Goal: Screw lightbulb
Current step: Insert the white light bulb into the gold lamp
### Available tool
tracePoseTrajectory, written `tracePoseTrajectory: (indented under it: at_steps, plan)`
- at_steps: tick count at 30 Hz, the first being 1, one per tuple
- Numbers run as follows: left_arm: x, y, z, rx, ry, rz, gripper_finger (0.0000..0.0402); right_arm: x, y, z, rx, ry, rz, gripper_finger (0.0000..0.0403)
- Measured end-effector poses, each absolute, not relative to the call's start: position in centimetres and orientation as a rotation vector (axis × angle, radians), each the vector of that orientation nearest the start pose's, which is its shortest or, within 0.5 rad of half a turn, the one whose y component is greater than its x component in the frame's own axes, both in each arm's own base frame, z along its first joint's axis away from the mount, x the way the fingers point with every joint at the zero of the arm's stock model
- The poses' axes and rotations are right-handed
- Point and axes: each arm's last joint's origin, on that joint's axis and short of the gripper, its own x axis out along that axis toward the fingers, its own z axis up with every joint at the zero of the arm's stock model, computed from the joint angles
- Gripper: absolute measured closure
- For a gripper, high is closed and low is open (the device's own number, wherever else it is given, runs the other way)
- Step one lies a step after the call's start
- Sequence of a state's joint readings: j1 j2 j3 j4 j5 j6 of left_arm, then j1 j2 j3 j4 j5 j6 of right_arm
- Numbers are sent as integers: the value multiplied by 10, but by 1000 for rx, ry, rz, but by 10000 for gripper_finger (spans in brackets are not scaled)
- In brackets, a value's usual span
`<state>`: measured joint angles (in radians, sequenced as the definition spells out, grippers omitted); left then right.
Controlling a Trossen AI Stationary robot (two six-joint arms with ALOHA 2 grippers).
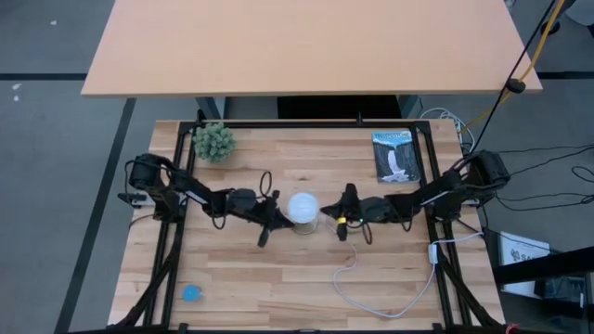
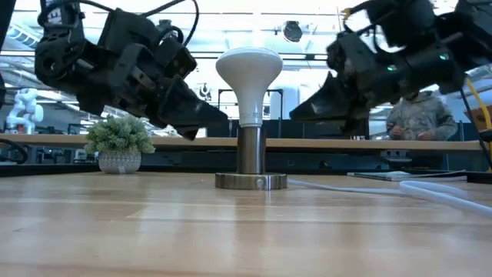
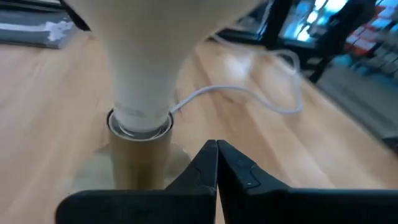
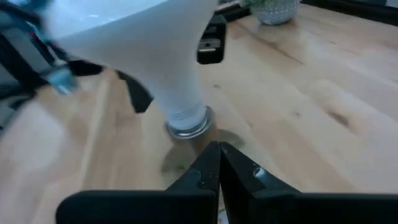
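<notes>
Surface [image 1: 278,278]: light wood planks, carrying all items.

Left arm: reaching in from the left edge, extended toward centre, forearm sloping down. Left end effector [image 3: 217,163]: fingers pressed together, gripping nothing, just beside the bulb's neck, apart from it.

Right arm: reaching in from the right edge, mirrored pose. Right end effector [image 4: 219,163]: fingers pressed together, empty, close to the socket, not touching.

Bulb [image 2: 249,71]: upright at centre between both end effectors, base seated in socket [image 2: 250,158].

Cord [image 1: 390,301]: white, trailing from socket toward the right front.
</notes>
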<state>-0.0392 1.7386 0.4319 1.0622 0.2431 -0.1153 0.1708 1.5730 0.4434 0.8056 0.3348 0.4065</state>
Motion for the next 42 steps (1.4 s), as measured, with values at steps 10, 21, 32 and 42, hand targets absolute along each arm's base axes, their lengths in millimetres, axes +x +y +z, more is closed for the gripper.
tracePoseTrajectory:
  at_steps: [10,21,32,42]
  plan:
    - [282,-8,122,-101,253,-235,401,287,2,153,288,333,-205,403]
    - [284,-12,125,-101,223,-264,401,299,13,131,309,390,-193,403]
    - [285,-1,125,-107,223,-224,401,303,14,136,331,296,-178,403]
    - [285,2,125,-130,226,-209,402,300,19,144,333,301,-155,403]
